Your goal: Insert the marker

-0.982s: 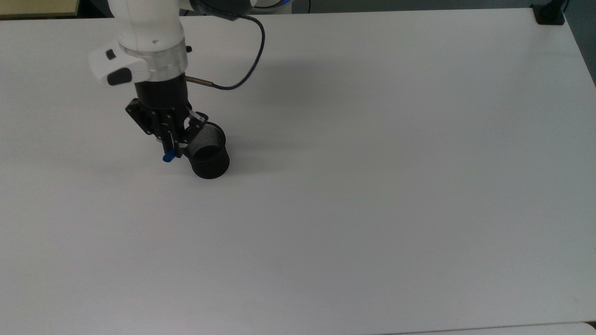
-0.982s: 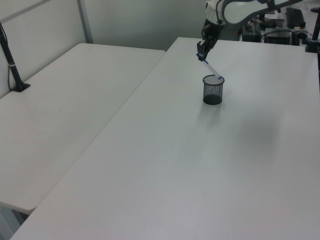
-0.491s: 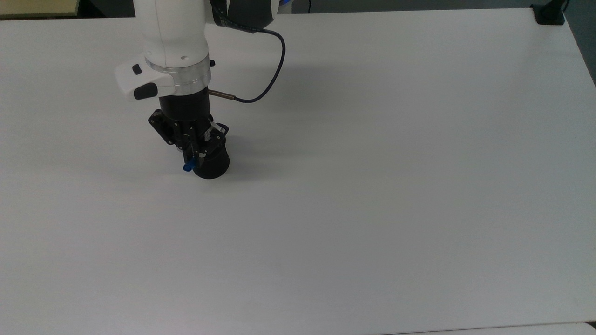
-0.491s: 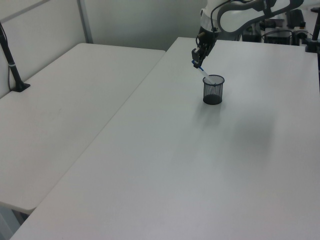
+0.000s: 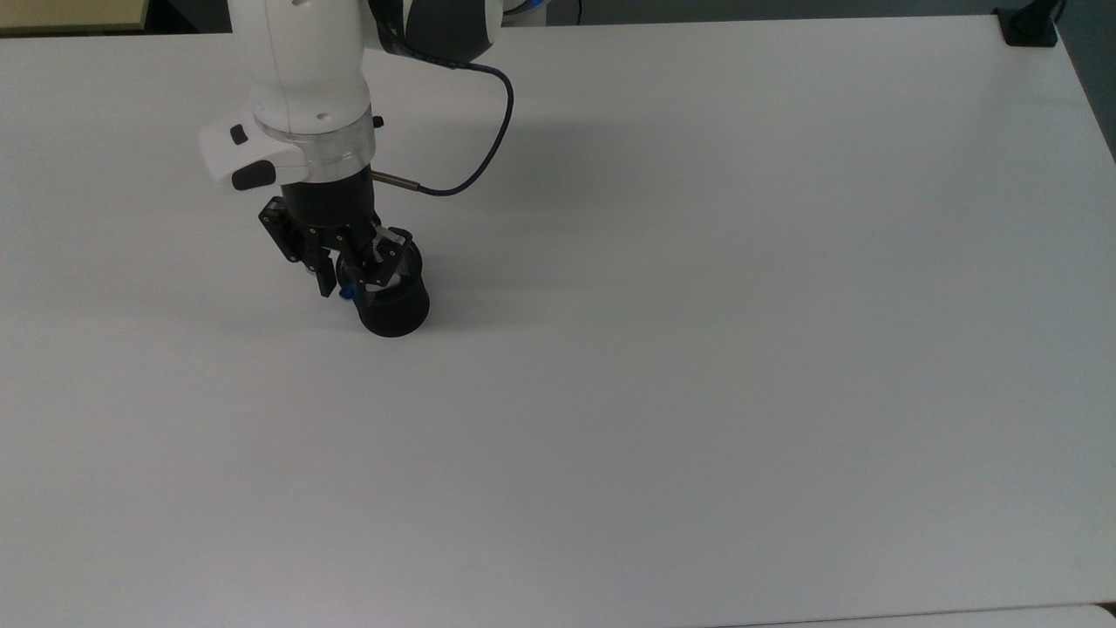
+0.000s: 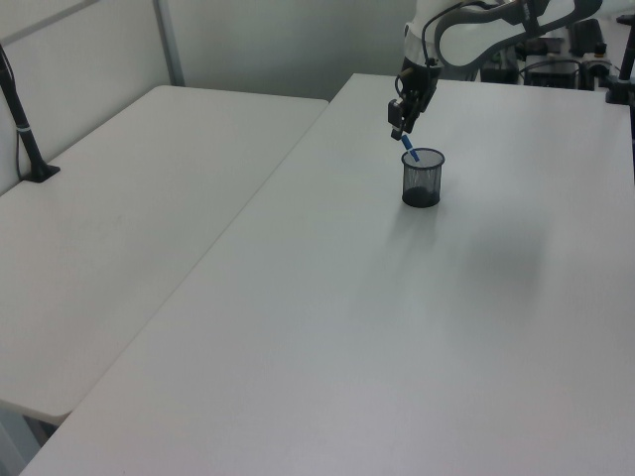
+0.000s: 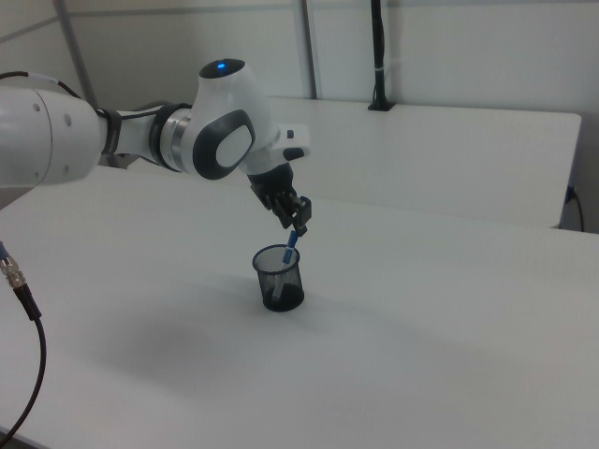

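In the top view, your end effector (image 5: 347,281) hangs over the near rim of the black mesh cup (image 5: 394,307) on the white table (image 5: 697,349). Its fingers stand apart, and a spot of blue, the marker (image 5: 347,292), sits between them at the cup's edge. Whether they touch it you cannot tell here.

In the left view, the marker (image 6: 411,156) stands in the cup (image 6: 423,178), blue end poking above the rim and leaning toward the left view's left. The end effector (image 6: 400,116) is just above it, apparently holding nothing.

In the right view, the marker (image 7: 291,247) has its long axis steeply tilted, lower end inside the cup (image 7: 280,279), top toward the end effector (image 7: 298,224). Expect it light, stiff and smooth; if you regrip, take the barrel just under the cap.
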